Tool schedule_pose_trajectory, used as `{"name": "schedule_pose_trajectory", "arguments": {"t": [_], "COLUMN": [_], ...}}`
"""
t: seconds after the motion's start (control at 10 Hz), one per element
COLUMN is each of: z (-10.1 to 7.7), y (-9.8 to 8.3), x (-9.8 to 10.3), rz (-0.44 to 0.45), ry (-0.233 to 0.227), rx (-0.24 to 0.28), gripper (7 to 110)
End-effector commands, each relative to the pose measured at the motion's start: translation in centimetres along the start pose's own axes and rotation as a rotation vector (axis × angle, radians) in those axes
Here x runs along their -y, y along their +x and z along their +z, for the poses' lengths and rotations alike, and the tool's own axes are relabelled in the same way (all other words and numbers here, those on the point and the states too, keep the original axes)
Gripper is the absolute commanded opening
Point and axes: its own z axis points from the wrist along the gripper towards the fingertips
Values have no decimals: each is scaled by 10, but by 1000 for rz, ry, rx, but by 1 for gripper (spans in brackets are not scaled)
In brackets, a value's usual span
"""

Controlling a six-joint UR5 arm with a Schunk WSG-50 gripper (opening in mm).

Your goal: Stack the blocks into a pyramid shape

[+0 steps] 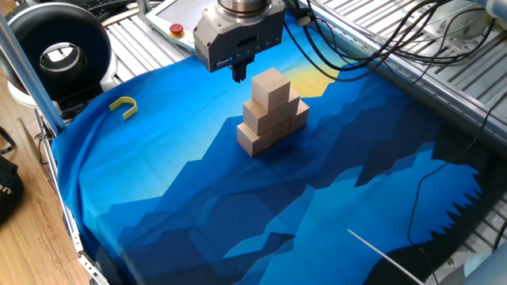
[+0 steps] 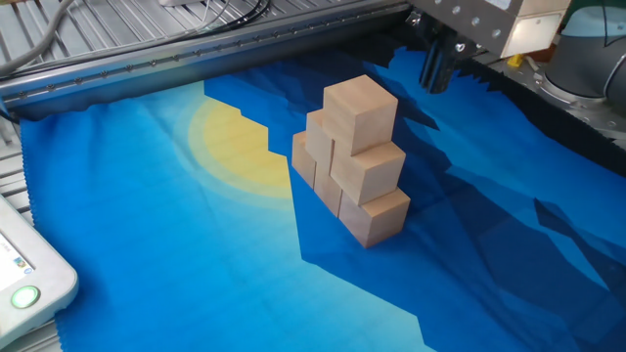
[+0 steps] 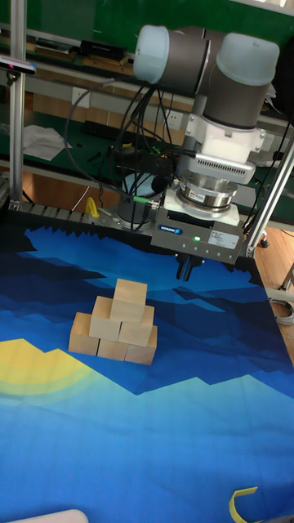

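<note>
One fixed view: blocks (image 1: 269, 111) stacked as a pyramid near the middle of the blue cloth (image 1: 238, 206) covering the desk, three tiers, single cube on top. Hand (image 1: 238, 74) hangs above and just to the side of the top cube, not touching it. Fingers look pressed together, nothing between them. Small yellow hook (image 1: 123, 105) lies on the cloth well apart from the stack, toward the black ring-shaped unit (image 1: 57, 49). White pendant (image 1: 178, 20) with a red button sits behind the hand on the slatted surface.

The other fixed view: pyramid (image 2: 354, 156) seen end-on, top cube on the middle tier, bottom tier on the cloth (image 2: 196, 254) just beside the yellow sun patch (image 2: 235, 147). Hand (image 2: 436, 68) at the top edge, dark fingers pointing down, clear of the stack and holding nothing. Cannot resolve a gap between the fingers here.

Tall fixed view: three tiers read cleanly, three cubes below, two in the middle, one on top (image 3: 117, 331). Hand (image 3: 189, 266) is above the cloth (image 3: 163, 425), off to the side of the stack and higher than the top cube. Fingers appear together and empty. Yellow hook (image 3: 242, 502) shows near the bottom edge.
</note>
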Motion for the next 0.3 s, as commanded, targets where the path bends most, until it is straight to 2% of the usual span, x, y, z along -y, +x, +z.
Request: {"name": "schedule_pose_trajectory", "arguments": {"t": [0.0, 0.2], "z": [1, 1], "y": [-5, -7], "x": [-3, 0], "rz": [-4, -13], "ry": [-21, -20], "rx": [-2, -6], "gripper": [7, 7]}}
